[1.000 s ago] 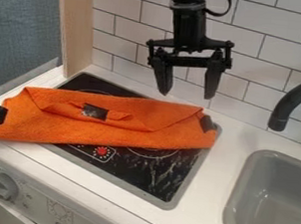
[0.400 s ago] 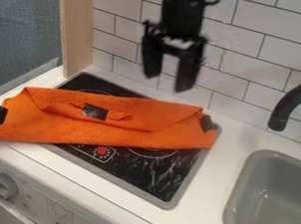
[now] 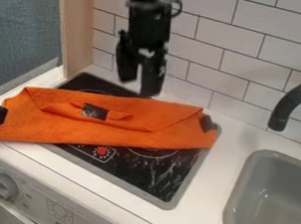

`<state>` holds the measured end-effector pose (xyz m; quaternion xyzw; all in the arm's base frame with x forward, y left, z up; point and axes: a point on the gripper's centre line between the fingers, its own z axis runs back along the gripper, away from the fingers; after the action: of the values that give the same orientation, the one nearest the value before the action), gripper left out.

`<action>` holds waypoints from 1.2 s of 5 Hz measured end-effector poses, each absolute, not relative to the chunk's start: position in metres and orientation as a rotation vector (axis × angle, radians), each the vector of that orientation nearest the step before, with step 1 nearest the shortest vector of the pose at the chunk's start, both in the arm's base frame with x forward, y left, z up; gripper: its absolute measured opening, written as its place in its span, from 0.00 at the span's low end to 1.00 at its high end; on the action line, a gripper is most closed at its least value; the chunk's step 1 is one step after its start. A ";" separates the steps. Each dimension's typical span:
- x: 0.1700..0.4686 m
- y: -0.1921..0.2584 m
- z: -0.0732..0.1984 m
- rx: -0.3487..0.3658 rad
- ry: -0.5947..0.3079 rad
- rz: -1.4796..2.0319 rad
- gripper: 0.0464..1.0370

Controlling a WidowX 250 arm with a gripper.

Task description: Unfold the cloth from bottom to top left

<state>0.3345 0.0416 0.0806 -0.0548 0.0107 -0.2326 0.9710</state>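
My gripper hangs above the back edge of the cloth, near its middle, open with a gap between its fingers and nothing held. The orange cloth lies folded across the black stove top, spanning from the counter's left edge to the stove's right side. Its folded layer dips in the middle, where a black patch shows. Other black patches sit at its left and right ends.
The stove top shows in front of the cloth. A grey sink with a black faucet stands at the right. White tiled wall rises behind, a wooden post stands at back left, and a knob is at front left.
My gripper has moved left and turned, and its fingers now appear closer together than a second ago. The cloth has not moved.
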 end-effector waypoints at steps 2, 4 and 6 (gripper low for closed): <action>0.338 0.060 0.058 -0.099 0.143 -0.536 0.96; 0.331 0.063 0.046 -0.097 0.253 -0.533 0.96; 0.326 0.065 0.038 -0.122 0.300 -0.474 0.96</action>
<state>0.3261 0.0650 0.0382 -0.0602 0.1480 -0.2340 0.9590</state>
